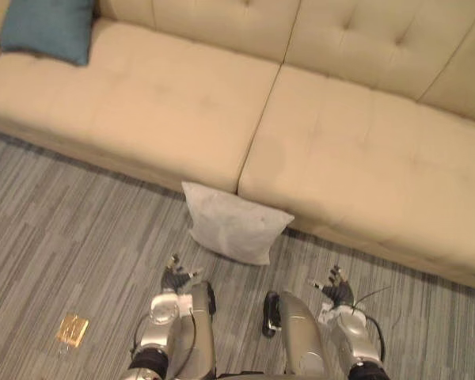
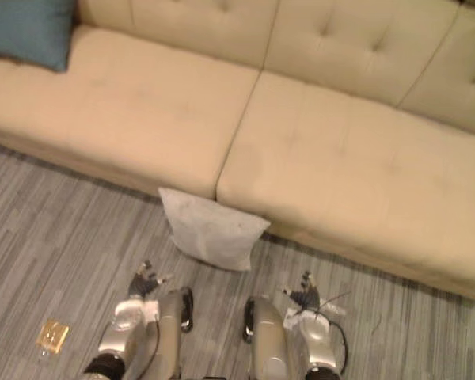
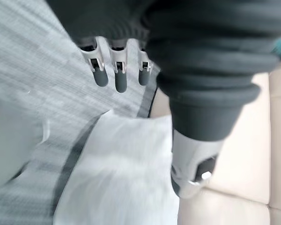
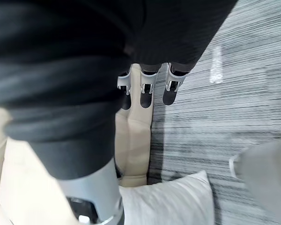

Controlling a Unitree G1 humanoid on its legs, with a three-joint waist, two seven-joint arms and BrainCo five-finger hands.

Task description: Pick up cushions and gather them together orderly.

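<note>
A pale grey cushion (image 1: 231, 223) leans on the floor against the front of the beige sofa (image 1: 356, 158), at the seam between its two seats. A teal cushion (image 1: 47, 30) rests on the sofa's far left seat, against the backrest. My left hand (image 1: 176, 279) hovers just short of the grey cushion's left lower corner, fingers relaxed and holding nothing. My right hand (image 1: 335, 290) is to the cushion's right, a little farther off, also open and empty. The grey cushion (image 3: 126, 173) appears past my left fingers (image 3: 121, 77), and again as a corner (image 4: 173, 201) in the right wrist view.
Grey striped carpet (image 1: 63, 245) covers the floor in front of the sofa. A small yellowish tag (image 1: 72, 329) lies on the carpet at the lower left.
</note>
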